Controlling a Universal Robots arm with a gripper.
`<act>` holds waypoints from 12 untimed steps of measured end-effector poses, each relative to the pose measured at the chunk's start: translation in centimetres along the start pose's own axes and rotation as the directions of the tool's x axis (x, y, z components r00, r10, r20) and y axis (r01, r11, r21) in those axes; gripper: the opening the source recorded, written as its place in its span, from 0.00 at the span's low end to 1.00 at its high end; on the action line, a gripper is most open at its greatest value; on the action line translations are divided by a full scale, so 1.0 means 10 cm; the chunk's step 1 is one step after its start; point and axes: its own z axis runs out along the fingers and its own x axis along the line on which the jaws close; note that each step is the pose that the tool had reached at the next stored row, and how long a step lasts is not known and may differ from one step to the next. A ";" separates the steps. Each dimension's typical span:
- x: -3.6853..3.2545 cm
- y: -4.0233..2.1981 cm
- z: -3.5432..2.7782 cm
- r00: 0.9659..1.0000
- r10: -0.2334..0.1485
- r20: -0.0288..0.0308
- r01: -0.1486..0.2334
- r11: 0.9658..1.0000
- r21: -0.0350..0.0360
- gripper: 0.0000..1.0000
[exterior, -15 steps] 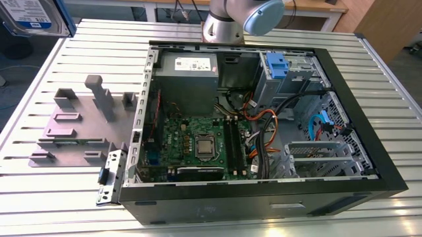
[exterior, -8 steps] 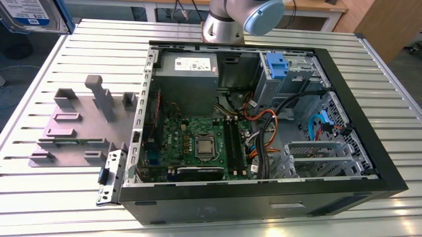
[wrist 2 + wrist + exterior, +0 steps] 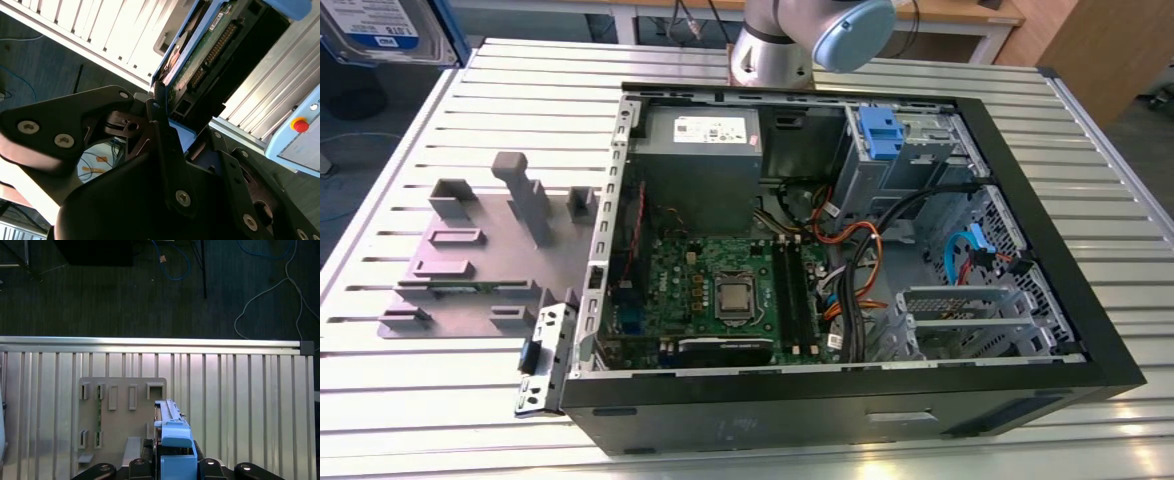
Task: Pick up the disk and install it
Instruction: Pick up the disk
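Exterior view: open computer case [image 3: 854, 250] on slatted table [image 3: 520, 80]; grey fixture plate [image 3: 467, 270] just beside it, toward the exterior view's left. First wrist view: gripper [image 3: 172, 467] pinching the disk [image 3: 171, 430] by its sides, aloft over grey fixture plate, nothing between.

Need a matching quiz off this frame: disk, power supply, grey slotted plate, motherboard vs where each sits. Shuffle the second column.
Things:
1. disk
2. power supply
3. grey slotted plate
4. motherboard

Places:
A. lying on the table beside the case
B. clamped in the gripper
C. mounted in a corner of the case
D. flat on the case floor

Pairs: 1-B, 2-C, 3-A, 4-D
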 end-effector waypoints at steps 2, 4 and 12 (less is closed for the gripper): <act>-0.001 0.000 -0.006 1.000 0.000 0.000 0.000 1.000 0.000 0.37; -0.001 0.000 -0.012 1.000 0.000 0.000 0.000 1.000 0.000 0.37; -0.002 0.001 -0.029 1.000 0.000 0.000 0.000 1.000 0.000 0.37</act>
